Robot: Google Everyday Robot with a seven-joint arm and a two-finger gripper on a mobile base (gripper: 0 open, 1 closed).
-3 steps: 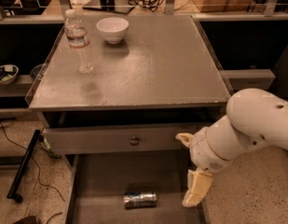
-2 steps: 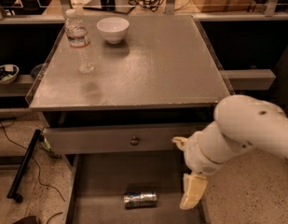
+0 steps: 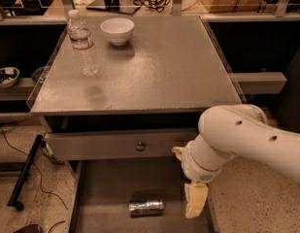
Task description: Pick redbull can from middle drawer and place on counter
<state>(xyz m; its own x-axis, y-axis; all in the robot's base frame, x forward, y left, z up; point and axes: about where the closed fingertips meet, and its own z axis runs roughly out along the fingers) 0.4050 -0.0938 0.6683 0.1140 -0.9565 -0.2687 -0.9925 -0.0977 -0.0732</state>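
The redbull can (image 3: 146, 207) lies on its side on the floor of the open middle drawer (image 3: 103, 193), below the counter's (image 3: 169, 67) near edge. The gripper (image 3: 195, 201) hangs just right of the can, apart from it; its jaws stand open. A water bottle (image 3: 82, 42) and a bowl (image 3: 117, 30) stand near the far-left corner.

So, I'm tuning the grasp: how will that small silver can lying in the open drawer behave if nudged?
The small slim silver metal can lies on its side on the flat grey drawer floor, so a nudge would probably roll it. Its smooth metal may slip. The gripper hangs beside it, apart.
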